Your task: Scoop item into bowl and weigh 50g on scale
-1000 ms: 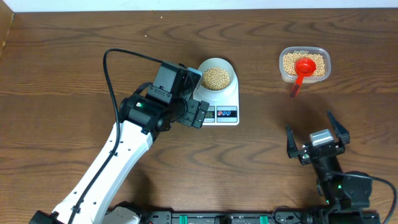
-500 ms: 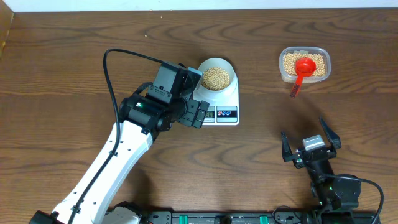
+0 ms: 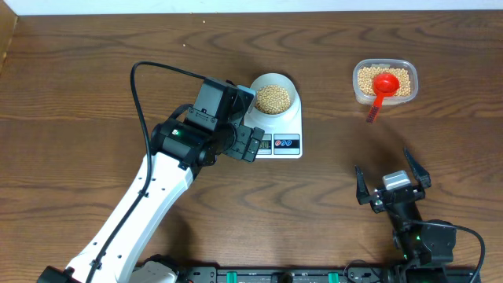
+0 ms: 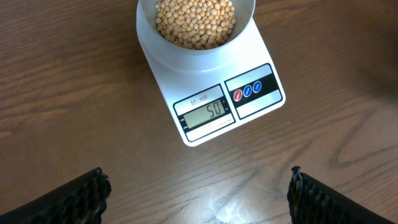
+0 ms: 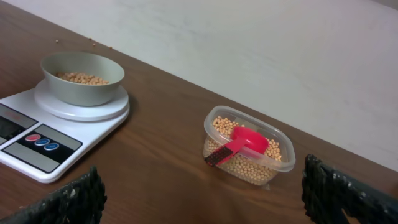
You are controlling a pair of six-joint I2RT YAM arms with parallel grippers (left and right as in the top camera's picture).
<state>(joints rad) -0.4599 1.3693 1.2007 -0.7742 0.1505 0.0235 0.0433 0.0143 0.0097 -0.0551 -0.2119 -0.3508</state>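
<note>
We read 50 on flat white scale (image 4: 186, 84), pale round bowl (image 4: 245, 18) just ahead of left gripper (image 4: 199, 177). It and right gripper (image 5: 200, 171): jaws apart, empty.

A long white tube-shaped link (image 3: 145, 200) makes up most of the left arm, lying at 7 o'clock in the overhead view. It meets a black joint housing (image 3: 177, 140) that carries a small green light. A thin black cable (image 3: 135, 94) loops off at 10 o'clock. The black, boxy left gripper (image 3: 250, 118) has ribbed black fingers (image 4: 74, 199). At 5 o'clock the right arm (image 3: 420, 240) is all black. A silver-grey block (image 3: 395, 181) sits behind the right gripper (image 3: 382, 161), whose black fingers (image 5: 68, 202) are similarly textured
</note>
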